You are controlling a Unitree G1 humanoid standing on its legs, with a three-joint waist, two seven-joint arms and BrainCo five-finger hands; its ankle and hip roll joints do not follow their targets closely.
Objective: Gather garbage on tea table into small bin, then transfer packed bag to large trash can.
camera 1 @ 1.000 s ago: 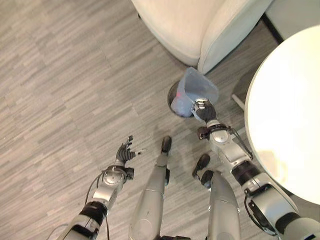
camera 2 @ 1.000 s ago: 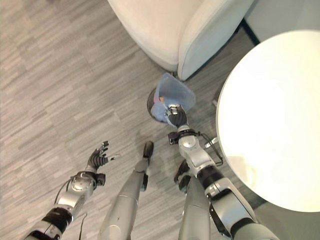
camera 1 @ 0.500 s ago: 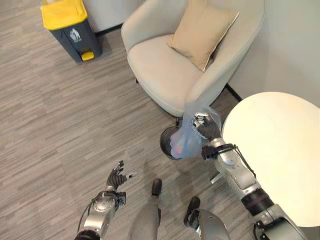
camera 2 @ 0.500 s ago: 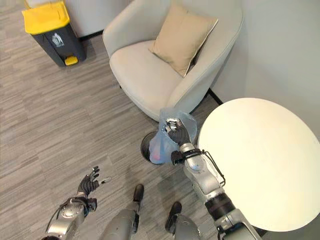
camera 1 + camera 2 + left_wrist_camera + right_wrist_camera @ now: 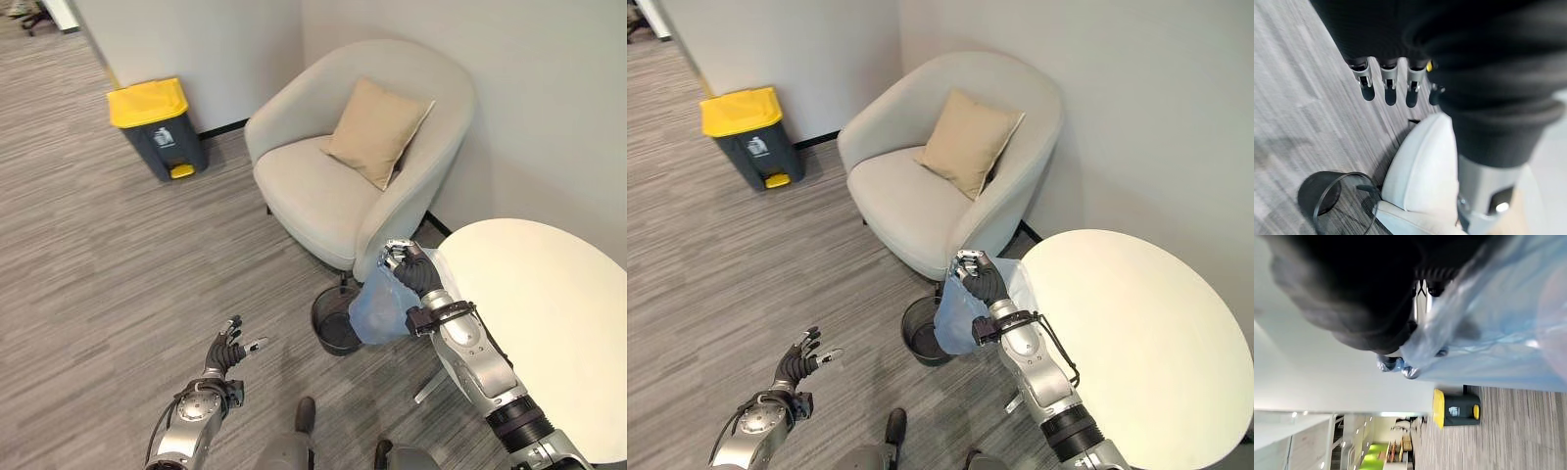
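Your armchair (image 5: 343, 186) is sitting against the wall with a tan cushion (image 5: 377, 132) on it, the round white table (image 5: 1136, 343) to its right and the yellow-lidded trash can (image 5: 157, 127) well off to the left. Your right hand (image 5: 409, 269) is gripping the blue bag (image 5: 377, 311) by its gathered top, fingers curled round it, holding it over the small black bin (image 5: 333, 328), while your left hand (image 5: 223, 354) is hanging low with fingers loosely spread, holding nothing.

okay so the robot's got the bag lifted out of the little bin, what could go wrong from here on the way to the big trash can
1. The right hand pinches only the top of the thin blue bag; with trash weighing it down, it could slip or tear.
2. The bag hangs close to the small bin and the armchair, so a swing might snag it or tip the bin.
3. The yellow-lidded trash can stands across the floor with its lid closed; the open left hand may need to deal with that first.
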